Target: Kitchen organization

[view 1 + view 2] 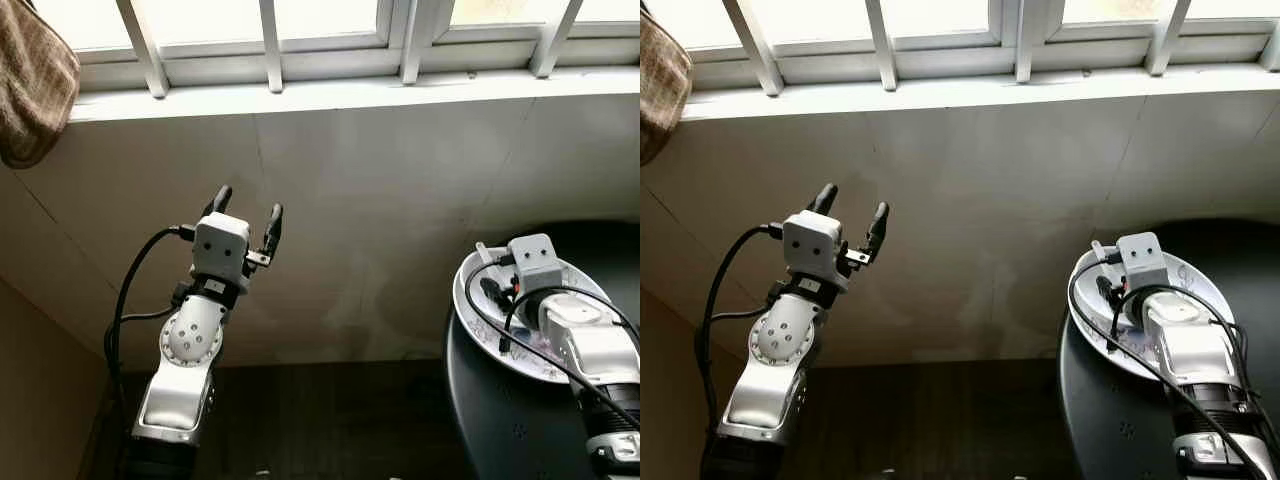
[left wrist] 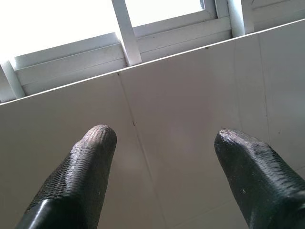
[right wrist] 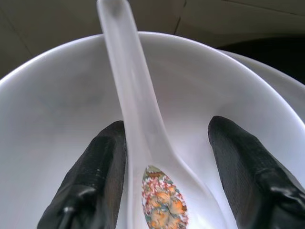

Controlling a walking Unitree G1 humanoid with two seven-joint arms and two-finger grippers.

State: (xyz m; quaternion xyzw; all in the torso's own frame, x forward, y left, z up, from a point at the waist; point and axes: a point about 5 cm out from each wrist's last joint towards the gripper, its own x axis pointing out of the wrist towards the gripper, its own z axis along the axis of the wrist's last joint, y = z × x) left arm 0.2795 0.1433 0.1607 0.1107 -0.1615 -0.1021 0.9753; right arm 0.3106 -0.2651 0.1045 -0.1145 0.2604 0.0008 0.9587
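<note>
Spoon [image 3: 143, 143], white ceramic with a floral pattern painted in its scoop, lies inside a white bowl [image 3: 47, 109], its handle running up over the bowl's rim. The bowl sits on a wider white plate [image 1: 470, 300], which rests on a dark round table [image 1: 500, 410] at the robot's right. The right hand [image 3: 167, 162] reaches down into the bowl with its two black fingers [image 3: 102, 162] spread apart on either side of the spoon; one finger lies just beside the scoop's edge, the other stands off from it. The left hand [image 1: 247, 212] is raised well away to the left, fingers apart and closed on nothing, pointing toward a pale tiled wall [image 1: 400, 200] below a white-framed window [image 1: 270, 50]. A brown cloth [image 1: 30, 80] hangs at the upper left.
</note>
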